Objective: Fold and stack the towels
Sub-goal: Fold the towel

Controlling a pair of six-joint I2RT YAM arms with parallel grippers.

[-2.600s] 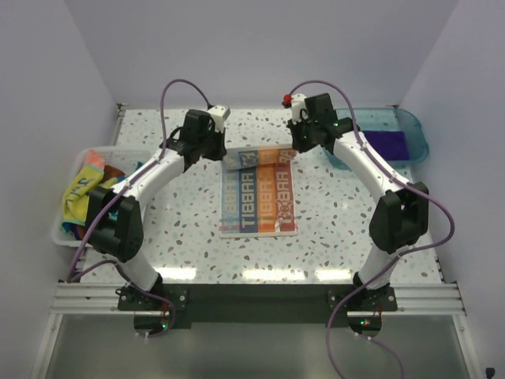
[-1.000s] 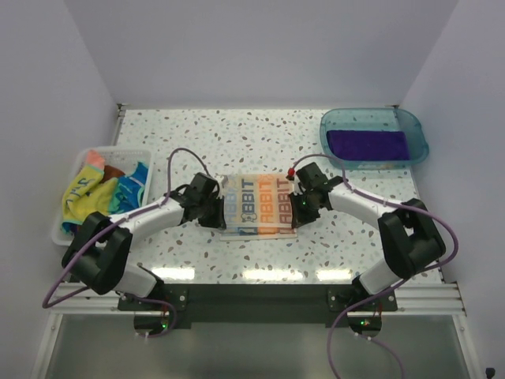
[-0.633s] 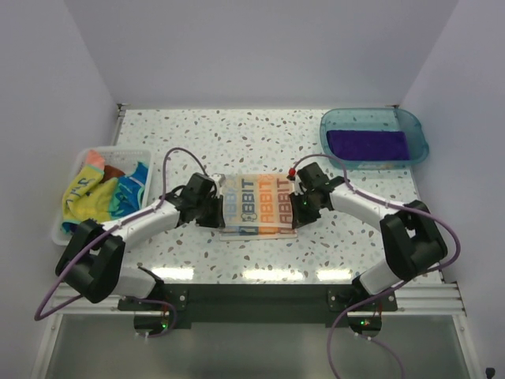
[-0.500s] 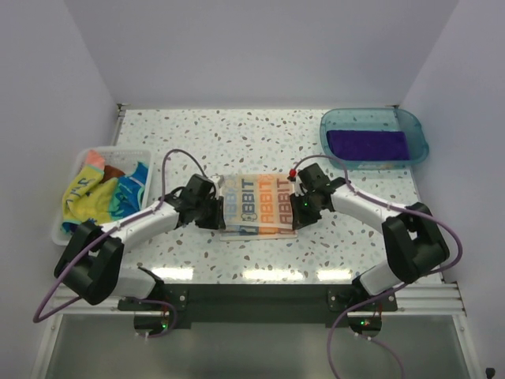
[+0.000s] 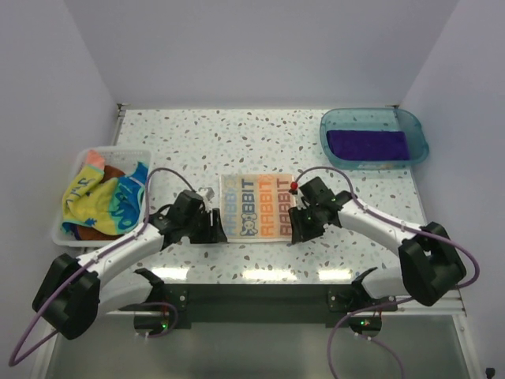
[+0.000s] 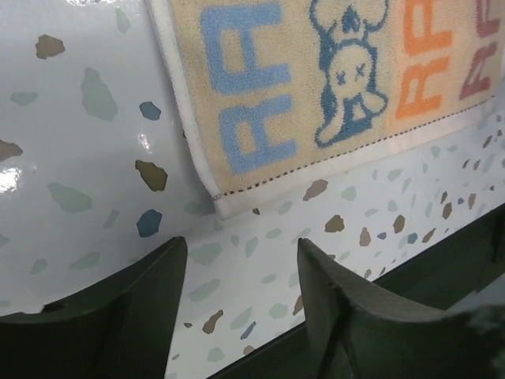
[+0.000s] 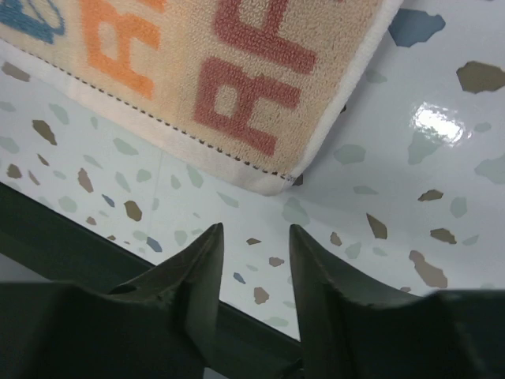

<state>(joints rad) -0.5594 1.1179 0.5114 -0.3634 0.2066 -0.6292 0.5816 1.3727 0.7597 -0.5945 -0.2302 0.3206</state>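
The white RABBIT towel (image 5: 256,208) lies folded flat at mid-table, its lettering facing up. My left gripper (image 5: 215,230) stands open just off the towel's near left corner (image 6: 223,207), holding nothing. My right gripper (image 5: 296,230) is open beside the near right corner (image 7: 276,185), also free of the cloth. A purple towel (image 5: 368,144) lies folded in the blue tray (image 5: 413,126) at the back right. Crumpled yellow, blue-green and brown towels (image 5: 102,199) fill the white bin (image 5: 63,234) on the left.
The speckled table (image 5: 237,138) runs to walls at the back and on both sides. Its near edge (image 6: 442,245) lies close under both grippers, with the dark rail (image 5: 260,296) below it.
Both grippers let go of the folded towel's near edge, opened, and drew back toward the table's near edge. The towel lies flatter, with its full lettering showing.
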